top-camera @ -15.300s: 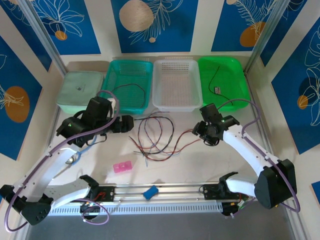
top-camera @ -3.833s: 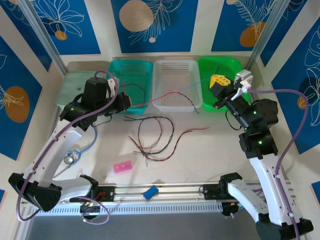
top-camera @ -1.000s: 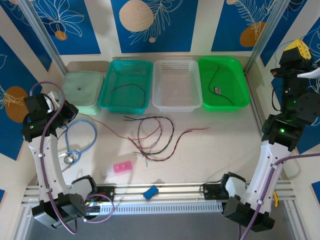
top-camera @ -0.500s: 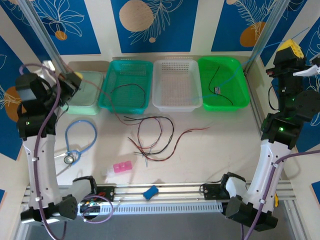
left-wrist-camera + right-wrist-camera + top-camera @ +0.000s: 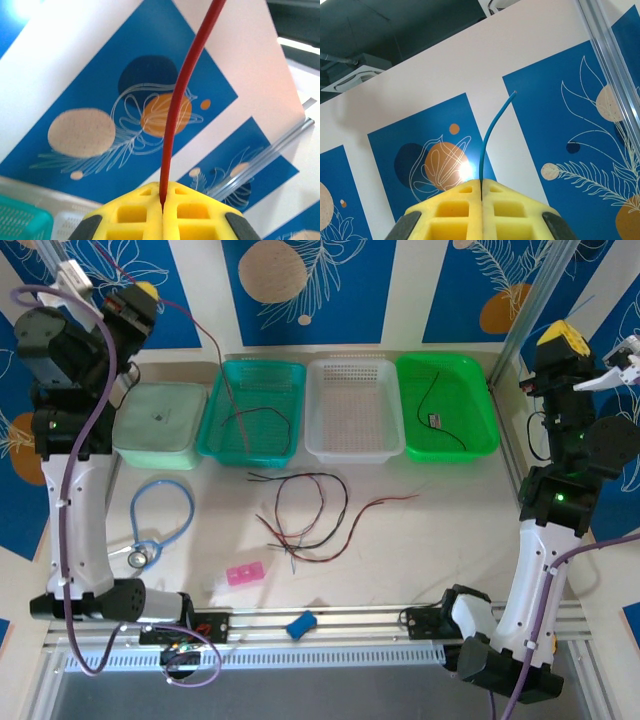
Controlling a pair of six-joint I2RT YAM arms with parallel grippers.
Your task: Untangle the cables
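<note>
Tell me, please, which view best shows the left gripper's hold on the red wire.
The left wrist view: the red wire is pinched in the seam of the shut left gripper. Top external shows it as a thin line running down to the teal basket. The right wrist shows a blue wire instead.

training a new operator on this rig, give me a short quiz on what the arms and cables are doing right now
1. True or false: the left gripper is shut on a red cable.
2. Which cable sticks up from the shut right gripper? A: a black one. B: a blue cable. C: a red one.
3. Fill in: the green basket holds a ___ cable.

Key: 1 true. 2 B. 3 black; the black cable lies inside that basket.
</note>
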